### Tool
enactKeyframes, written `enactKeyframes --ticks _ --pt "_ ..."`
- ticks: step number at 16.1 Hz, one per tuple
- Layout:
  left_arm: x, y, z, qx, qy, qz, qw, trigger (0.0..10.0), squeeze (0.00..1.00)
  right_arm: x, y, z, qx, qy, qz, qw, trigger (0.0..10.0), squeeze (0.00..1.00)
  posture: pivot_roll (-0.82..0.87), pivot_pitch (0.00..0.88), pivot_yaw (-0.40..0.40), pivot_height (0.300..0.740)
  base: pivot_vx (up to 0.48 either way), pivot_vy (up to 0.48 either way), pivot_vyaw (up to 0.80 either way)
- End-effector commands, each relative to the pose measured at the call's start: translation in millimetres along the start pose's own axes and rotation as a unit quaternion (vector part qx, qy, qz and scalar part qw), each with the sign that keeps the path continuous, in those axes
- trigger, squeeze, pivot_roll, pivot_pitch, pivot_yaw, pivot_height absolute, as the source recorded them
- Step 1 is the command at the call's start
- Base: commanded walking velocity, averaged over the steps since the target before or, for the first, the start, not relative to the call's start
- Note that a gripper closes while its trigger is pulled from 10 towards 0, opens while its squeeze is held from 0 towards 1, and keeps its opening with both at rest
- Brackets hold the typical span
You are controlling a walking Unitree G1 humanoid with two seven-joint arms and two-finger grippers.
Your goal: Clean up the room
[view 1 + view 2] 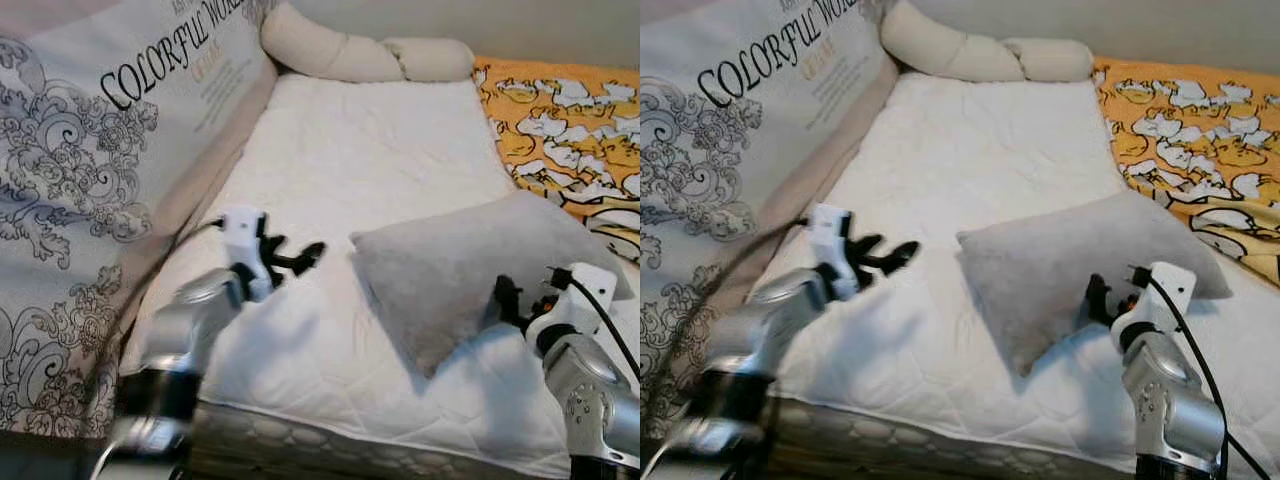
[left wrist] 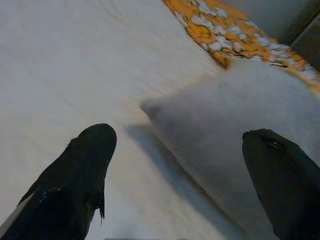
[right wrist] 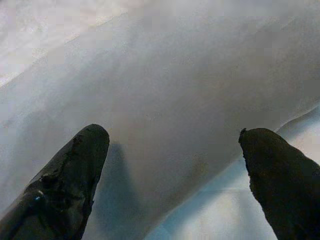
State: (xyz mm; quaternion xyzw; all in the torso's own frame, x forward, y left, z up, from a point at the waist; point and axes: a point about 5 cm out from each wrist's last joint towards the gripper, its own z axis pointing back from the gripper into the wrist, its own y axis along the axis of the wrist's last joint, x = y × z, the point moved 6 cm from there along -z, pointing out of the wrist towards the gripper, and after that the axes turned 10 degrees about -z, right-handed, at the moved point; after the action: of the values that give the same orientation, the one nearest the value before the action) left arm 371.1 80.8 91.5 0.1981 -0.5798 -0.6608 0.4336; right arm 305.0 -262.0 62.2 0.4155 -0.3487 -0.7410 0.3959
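Grippers (image 1: pixel 300 258) (both spread) flanking pillow (image 1: pixel 470 265)

Soft, even indoor light, moderately bright, no glare. White bed (image 1: pixel 350 170) near clipping but quilting still readable. Pillow (image 1: pixel 470 270) throws a soft shadow on its near side. Head views: left arm (image 1: pixel 190 330) motion-blurred, worse in right eye view; the rest reasonably sharp, slightly grainy. Wrist views soft and low-contrast: fingers (image 2: pixel 75 185) dark, nearly detail-free, pillow edge (image 2: pixel 150 107) smeared. Right wrist view hazy, shadow beneath the fingers (image 3: pixel 65 185).
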Motion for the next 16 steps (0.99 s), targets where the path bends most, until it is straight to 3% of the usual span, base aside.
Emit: enactKeyframes --ticks 1,3,4,5,6,7,9,10,12,13,14,15,16 --pt "-4.8 -8 -9.3 -0.005 0.001 0.039 0.999 10.0 1.00 -2.9 -5 -5.1 -0.016 0.019 -0.011 1.000 10.0 1.00 -0.06 0.000 0.052 0.740 0.000 0.000 0.00" --pt "-3.0 -21 -19.8 -0.029 0.000 0.042 0.999 10.0 1.00 -2.6 -21 -12.1 -0.040 0.032 -0.040 0.998 10.0 1.00 -0.10 0.000 0.079 0.740 0.000 0.000 0.00" --pt "0.1 -17 -21.4 -0.022 -0.008 0.044 0.999 10.0 1.00 -4.8 -27 -15.7 -0.051 0.043 -0.086 0.994 10.0 1.00 -0.09 0.000 0.083 0.740 0.000 0.000 0.00" --pt "3.6 -15 -20.6 -0.012 -0.019 0.050 0.998 10.0 1.00 -8.5 -29 -19.3 -0.058 0.057 -0.144 0.986 10.0 1.00 -0.08 0.000 0.075 0.740 0.000 0.000 0.00" --pt "4.2 -16 -19.4 -0.014 -0.022 0.045 0.999 10.0 1.00 -10.5 -30 -20.2 -0.060 0.063 -0.158 0.984 10.0 1.00 -0.07 0.000 0.073 0.740 0.000 0.000 0.00" --pt "7.1 -20 -14.6 -0.013 -0.038 0.043 0.998 10.0 1.00 -20.9 -34 -24.1 -0.074 0.092 -0.203 0.972 10.0 1.00 -0.06 0.000 0.066 0.740 0.000 0.000 0.00" --pt "10.9 -21 -8.8 -0.008 -0.057 0.041 0.997 10.0 1.00 -21.9 -41 -33.0 -0.086 0.082 -0.227 0.967 10.0 1.00 -0.04 0.000 0.059 0.740 0.000 0.000 0.00" --pt "18.4 -22 -0.8 -0.009 -0.085 0.040 0.996 10.0 1.00 -20.8 -48 -41.5 -0.098 0.063 -0.247 0.962 10.0 0.00 -0.03 0.000 0.055 0.740 0.000 0.000 0.00" --pt "27.9 -25 9.2 -0.023 -0.117 0.029 0.992 10.0 1.00 -22.9 -59 -49.4 -0.123 0.050 -0.276 0.952 10.0 0.00 -0.03 0.000 0.054 0.740 0.000 0.000 0.00" --pt "31.4 -27 16.4 -0.032 -0.129 0.020 0.991 10.0 0.56 -23.7 -66 -53.4 -0.135 0.042 -0.283 0.949 10.0 0.00 -0.02 0.000 0.053 0.740 0.000 0.000 0.00" --pt "32.8 -29 21.7 -0.039 -0.135 0.015 0.990 10.0 0.42 -24.8 -69 -55.5 -0.139 0.038 -0.282 0.948 10.0 0.00 -0.02 0.000 0.052 0.740 0.000 0.000 0.00" --pt "33.5 -29 24.6 -0.041 -0.139 0.010 0.989 10.0 0.30 -25.9 -71 -56.3 -0.141 0.039 -0.282 0.948 7.1 0.00 -0.01 0.000 0.051 0.740 0.000 0.000 0.00" --pt "33.9 -28 30.0 -0.043 -0.144 0.002 0.989 10.0 0.11 -27.6 -72 -57.7 -0.142 0.042 -0.279 0.949 0.0 0.00 -0.01 0.000 0.049 0.740 0.000 0.000 0.00"
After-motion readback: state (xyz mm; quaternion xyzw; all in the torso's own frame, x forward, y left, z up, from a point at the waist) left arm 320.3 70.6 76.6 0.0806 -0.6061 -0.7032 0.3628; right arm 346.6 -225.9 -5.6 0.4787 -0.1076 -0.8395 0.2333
